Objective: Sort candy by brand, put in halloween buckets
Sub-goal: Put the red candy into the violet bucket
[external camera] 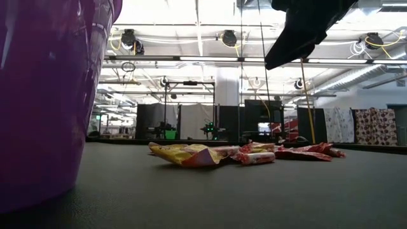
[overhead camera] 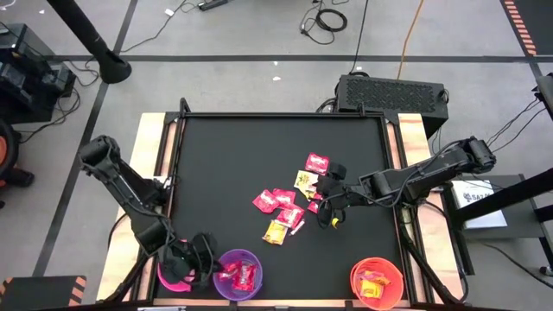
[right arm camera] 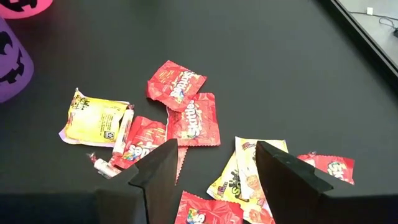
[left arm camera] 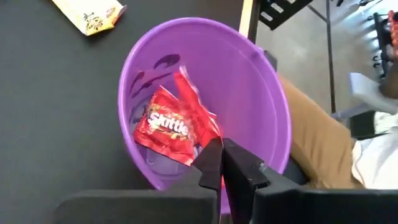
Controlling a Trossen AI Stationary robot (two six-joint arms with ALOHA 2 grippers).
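My left gripper (overhead camera: 204, 259) hangs over the purple bucket (overhead camera: 257, 269), shut on a red candy packet (left arm camera: 198, 112). A red Skittles packet (left arm camera: 165, 127) lies in that bucket. The pink bucket (overhead camera: 168, 278) stands just left of it. The orange bucket (overhead camera: 356, 276), at the near right, holds yellow packets. Loose red and yellow candy (overhead camera: 285, 206) lies in a pile at the table's middle. My right gripper (right arm camera: 217, 180) hovers open over the pile's right end, one finger on either side of a packet and touching nothing. My left gripper pinches the red packet by its near end (left arm camera: 211, 135) between its two fingers. They slant down into the purple bucket from its near-left side. The packet stands tilted inside the bucket, and its far end leans toward the bucket's wall (left arm camera: 249, 81).
The three buckets line the table's near edge. A yellow packet (left arm camera: 90, 14) lies on the black mat just beyond the purple bucket. A person in tan trousers (left arm camera: 317, 137) sits close behind that bucket, off the table. Bare mat spreads toward the far and left sides.
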